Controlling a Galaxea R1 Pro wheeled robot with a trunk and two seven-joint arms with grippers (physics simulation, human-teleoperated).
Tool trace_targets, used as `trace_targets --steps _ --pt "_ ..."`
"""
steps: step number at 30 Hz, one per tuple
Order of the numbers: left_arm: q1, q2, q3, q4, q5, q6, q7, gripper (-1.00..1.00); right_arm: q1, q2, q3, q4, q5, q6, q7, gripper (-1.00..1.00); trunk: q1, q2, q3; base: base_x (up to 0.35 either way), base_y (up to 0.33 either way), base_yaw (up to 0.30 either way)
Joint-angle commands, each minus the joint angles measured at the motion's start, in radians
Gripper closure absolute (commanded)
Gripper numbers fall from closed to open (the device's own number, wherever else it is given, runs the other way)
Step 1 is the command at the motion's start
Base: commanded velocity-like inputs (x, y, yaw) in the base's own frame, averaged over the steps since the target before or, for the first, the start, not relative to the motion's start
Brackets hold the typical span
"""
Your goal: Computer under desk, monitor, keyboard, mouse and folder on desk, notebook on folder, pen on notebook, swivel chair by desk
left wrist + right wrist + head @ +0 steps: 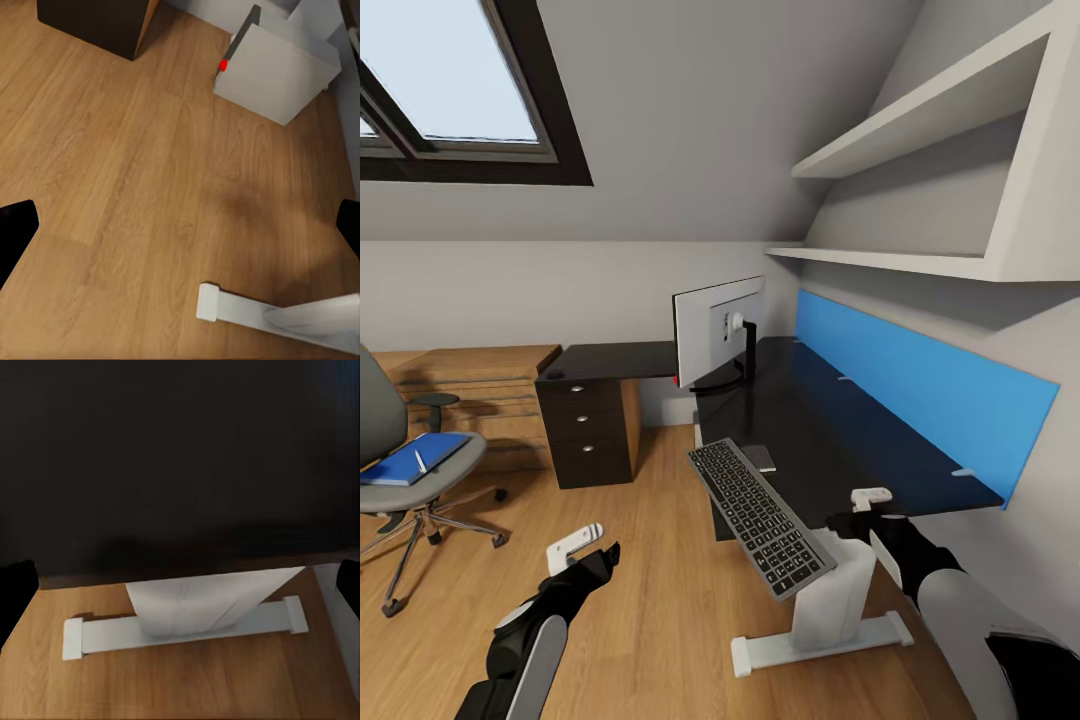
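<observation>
While the white-backed monitor [718, 330] already stands on the black worktop [830, 420] at mid-frame, the grey keyboard [761, 515] overhangs its near edge, and the blue folder [412, 458] with a pen [420, 461] waits at left on the grey swivel chair [400, 470]. Both pincers, left [582, 545] and right [868, 503], seem spread and empty. Dark drawers [585, 430] sit closed.
</observation>
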Motion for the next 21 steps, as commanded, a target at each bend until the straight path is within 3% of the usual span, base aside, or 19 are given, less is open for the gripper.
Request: trace_targets --steps 1,5,7,10,15,21 --pt "-0.001 0.0 -0.001 0.002 0.011 0.003 0.007 -1.0 0.0 0.0 -0.012 -0.01 0.011 0.002 0.008 -1.0 0.0 -0.001 -0.001 0.0 0.0 0.0" --pt "-0.001 0.0 -0.008 0.014 0.009 0.003 0.007 -1.0 0.004 -0.007 -0.03 -0.062 0.008 -0.017 0.01 -1.0 0.0 -0.001 -0.001 0.0 0.0 0.0" --pt "-0.001 0.0 -0.01 0.019 0.009 0.002 0.007 -1.0 0.02 -0.009 -0.037 -0.143 -0.01 -0.022 0.01 -1.0 0.0 -0.001 -0.001 0.0 0.0 0.0" --pt "-0.001 0.0 -0.011 0.02 0.009 0.002 0.007 -1.0 0.084 -0.009 -0.039 -0.281 -0.073 0.002 0.009 -1.0 0.0 -0.001 -0.001 0.0 0.0 0.0" --pt "-0.001 0.0 -0.012 0.021 0.009 0.002 0.007 -1.0 0.203 -0.006 -0.04 -0.534 -0.122 0.13 0.007 -1.0 0.0 -0.001 -0.001 -0.001 0.0 0.0" --pt "-0.001 0.0 -0.012 0.022 0.009 0.002 0.007 -1.0 0.287 0.003 -0.04 -0.719 -0.139 0.251 0.006 -1.0 0.0 -0.001 -0.001 -0.131 0.0 0.0"
